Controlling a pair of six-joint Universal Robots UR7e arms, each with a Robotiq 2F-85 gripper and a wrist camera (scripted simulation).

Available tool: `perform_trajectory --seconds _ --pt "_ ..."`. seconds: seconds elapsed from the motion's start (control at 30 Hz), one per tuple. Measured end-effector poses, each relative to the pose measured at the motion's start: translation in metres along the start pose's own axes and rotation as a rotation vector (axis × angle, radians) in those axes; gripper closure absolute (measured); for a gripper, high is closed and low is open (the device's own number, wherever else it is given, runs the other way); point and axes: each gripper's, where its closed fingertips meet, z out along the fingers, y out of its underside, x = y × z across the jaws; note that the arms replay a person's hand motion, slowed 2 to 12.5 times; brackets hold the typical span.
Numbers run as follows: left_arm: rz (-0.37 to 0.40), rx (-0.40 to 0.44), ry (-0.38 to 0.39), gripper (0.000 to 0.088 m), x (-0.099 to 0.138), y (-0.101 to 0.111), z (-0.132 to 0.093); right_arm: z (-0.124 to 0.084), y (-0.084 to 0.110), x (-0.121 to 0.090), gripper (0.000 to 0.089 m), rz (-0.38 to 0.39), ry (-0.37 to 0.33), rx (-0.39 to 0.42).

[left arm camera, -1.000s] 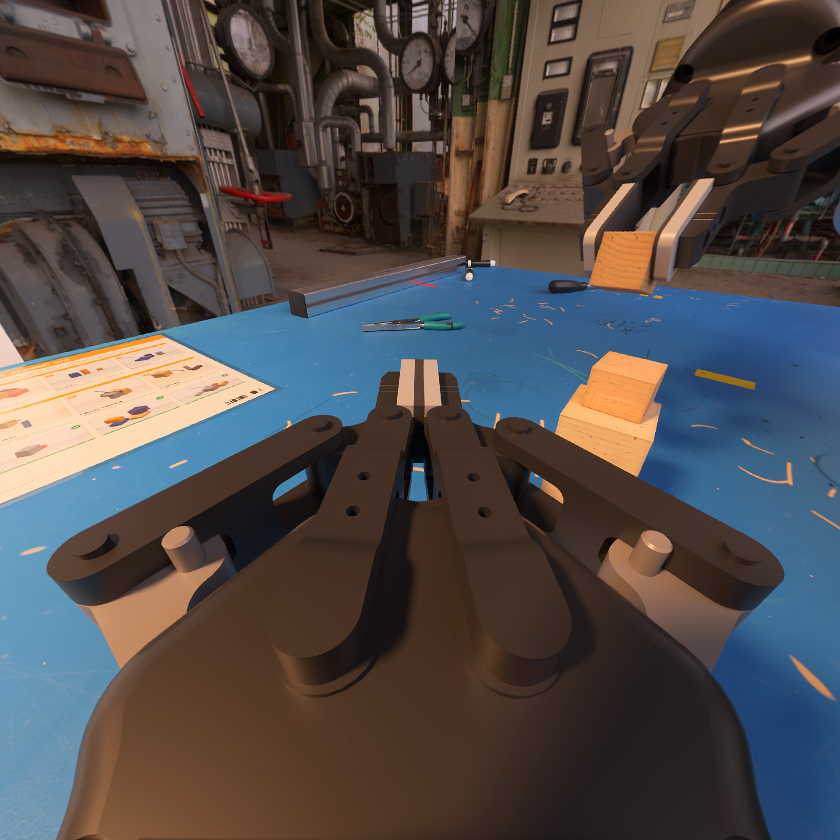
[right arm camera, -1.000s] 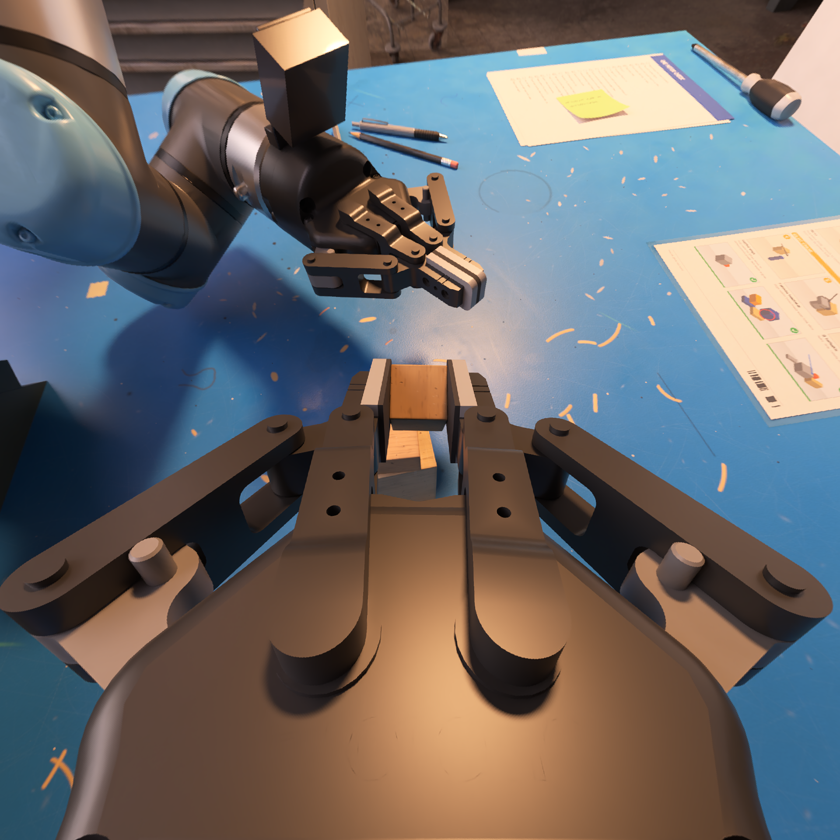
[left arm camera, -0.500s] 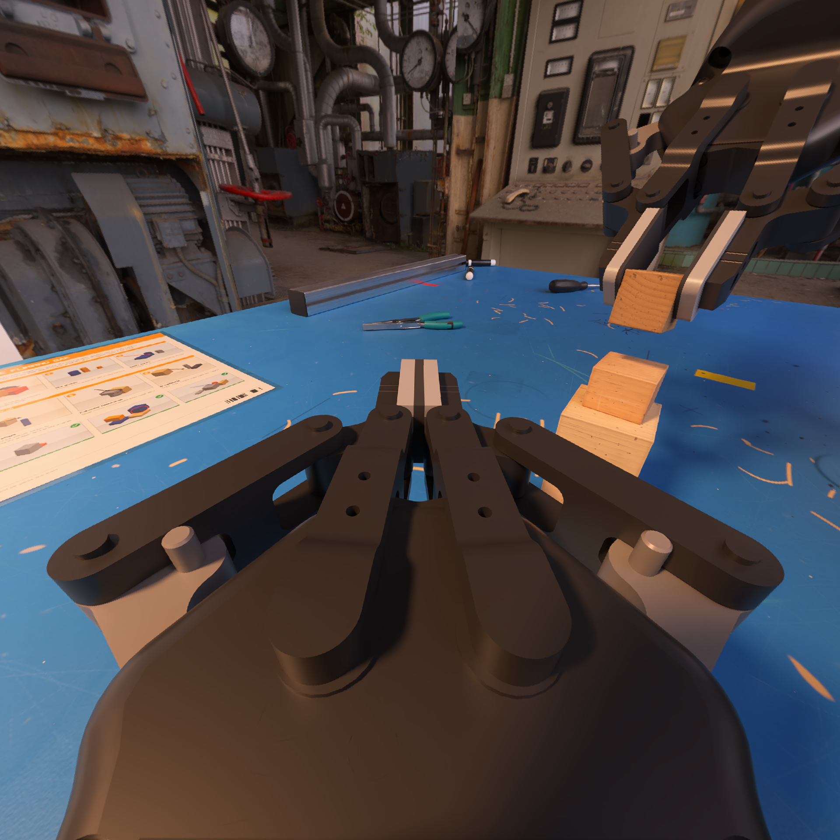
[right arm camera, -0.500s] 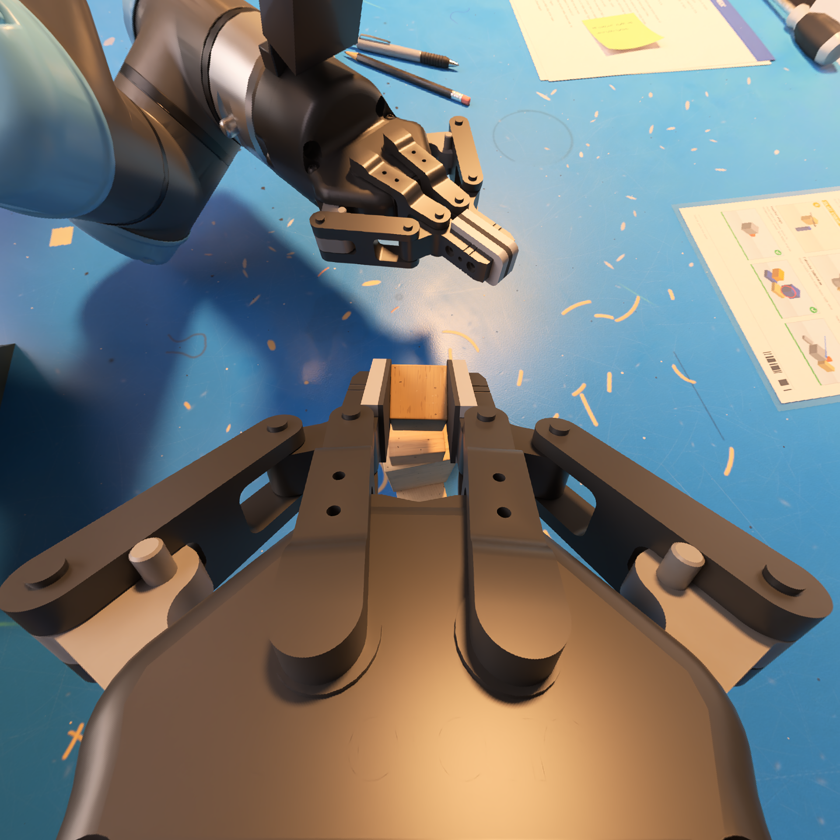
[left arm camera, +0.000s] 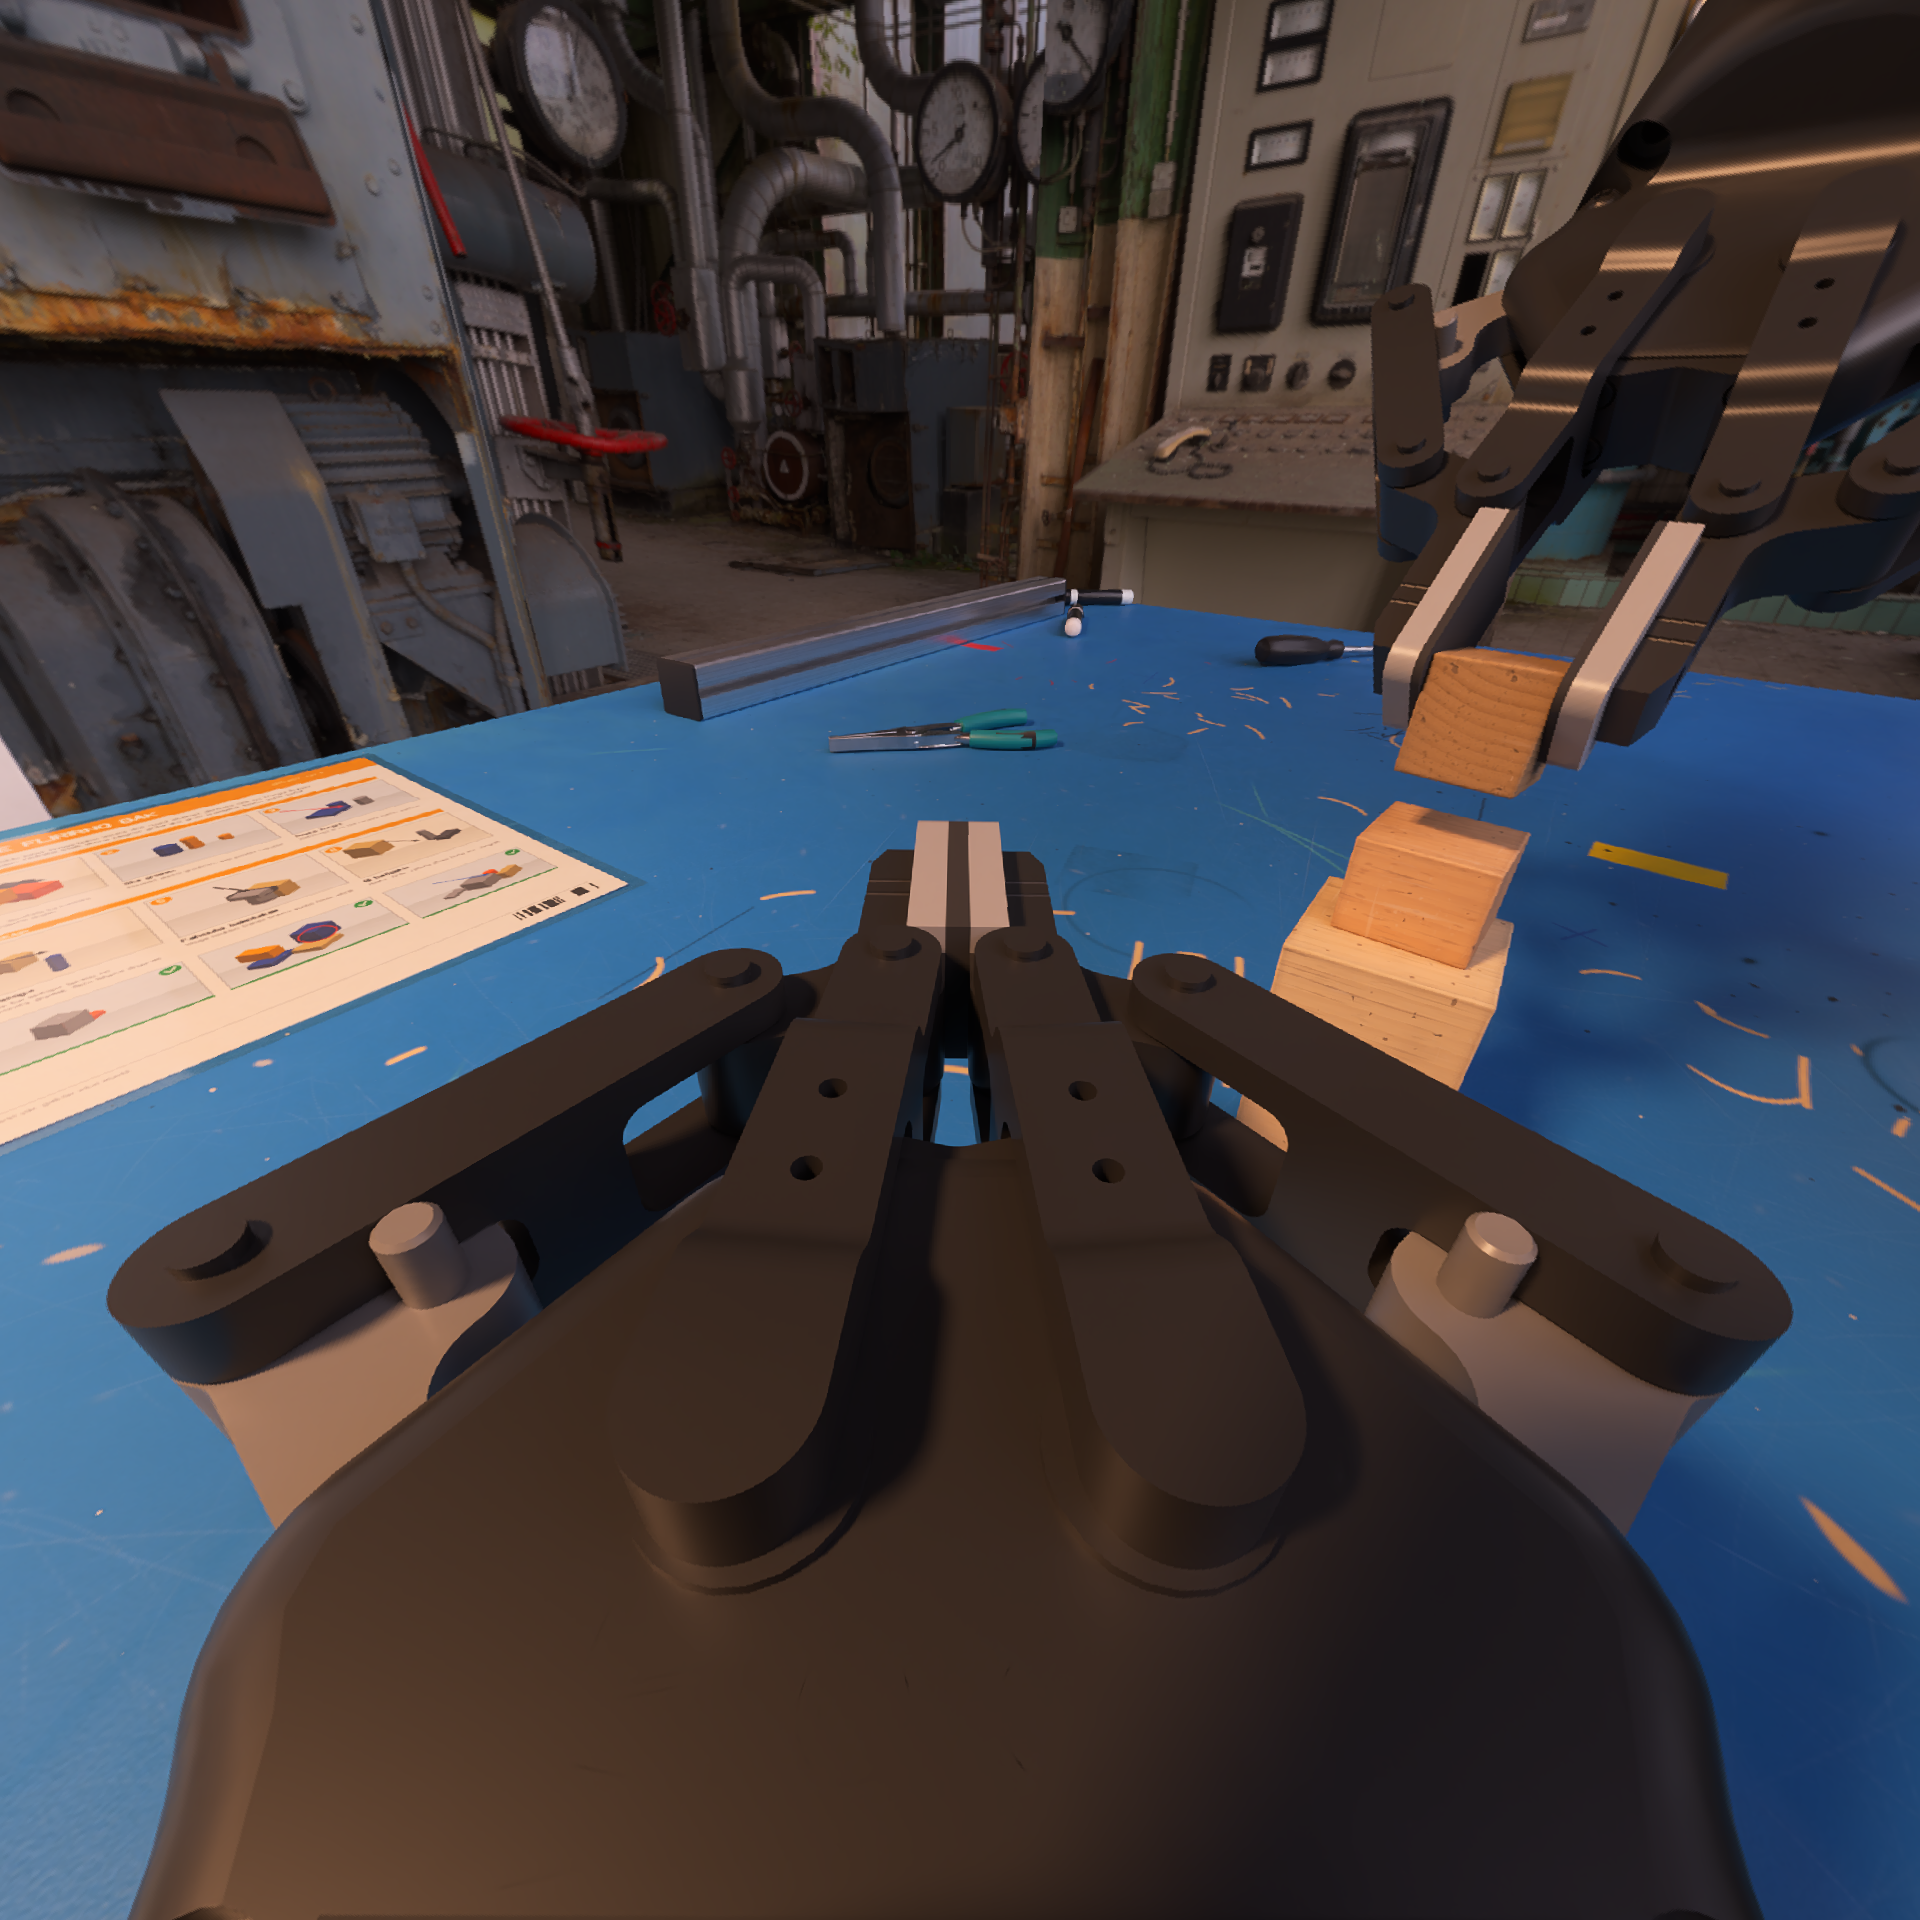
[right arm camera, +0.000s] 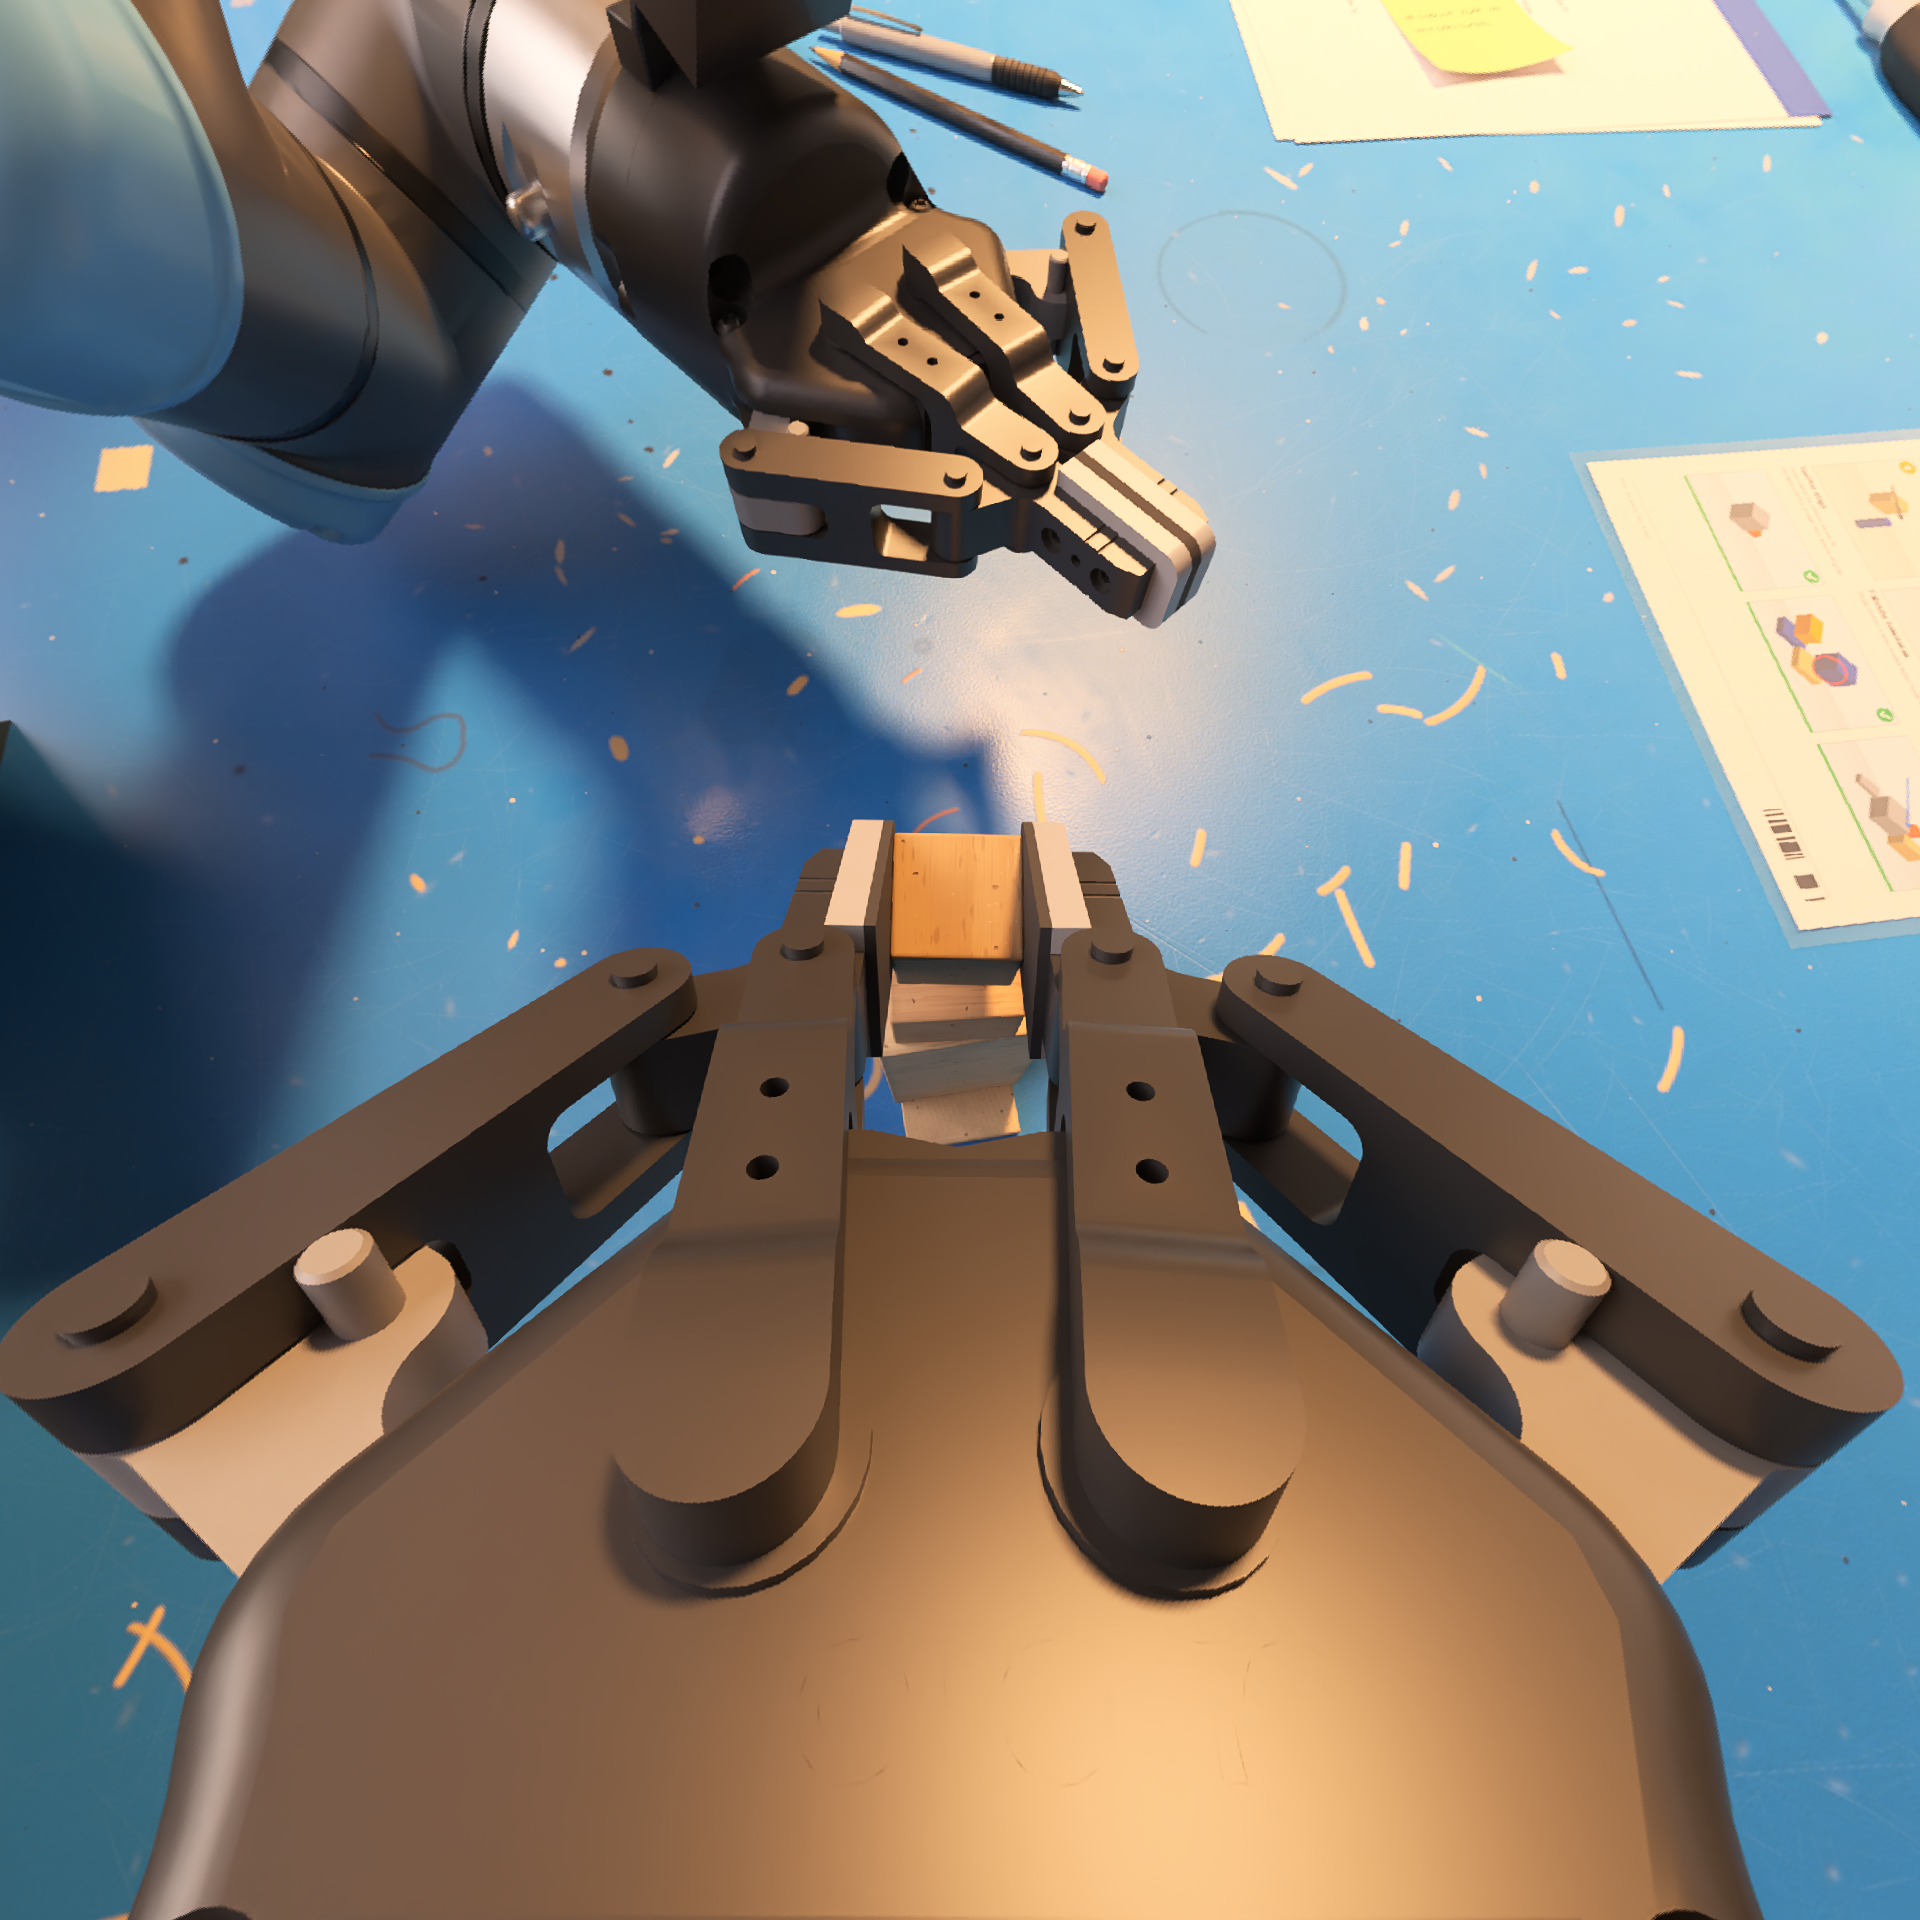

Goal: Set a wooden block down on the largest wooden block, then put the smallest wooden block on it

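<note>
The largest, pale wooden block (left arm camera: 1387,992) stands on the blue table at the right of the left wrist view. A middle-sized block (left arm camera: 1429,878) rests on it, turned a little. My right gripper (left arm camera: 1491,717) is shut on the smallest wooden block (left arm camera: 1481,719) and holds it just above the middle block, apart from it. In the right wrist view the small block (right arm camera: 956,896) sits between the pads of my right gripper (right arm camera: 956,883), with the stack (right arm camera: 951,1049) partly hidden below. My left gripper (left arm camera: 957,871) is shut and empty, left of the stack, and also shows in the right wrist view (right arm camera: 1153,566).
A laminated picture sheet (left arm camera: 239,914) lies at the left. Green-handled pliers (left arm camera: 951,734), a metal bar (left arm camera: 862,649) and a screwdriver (left arm camera: 1299,650) lie farther back. Pens (right arm camera: 966,99) and a paper sheet (right arm camera: 1527,73) lie beyond the left arm (right arm camera: 260,218). Wood shavings are scattered about.
My right gripper has come down and over with the smallest block, from well above and behind the stack to just above the middle block. My left gripper has not moved.
</note>
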Motion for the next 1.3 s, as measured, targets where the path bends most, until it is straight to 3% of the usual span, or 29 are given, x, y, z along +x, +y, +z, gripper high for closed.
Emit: perform_trajectory --seconds 0.37,1.3 --pt "-0.001 -0.001 0.001 0.0882 0.0 0.0 0.0 0.0039 0.001 -0.0023 0.0682 -0.067 0.006 -0.012" --pt "0.005 -0.004 0.001 0.0882 0.0006 0.0002 0.0 0.005 0.0026 -0.0006 0.0682 -0.06 -0.027 -0.023"
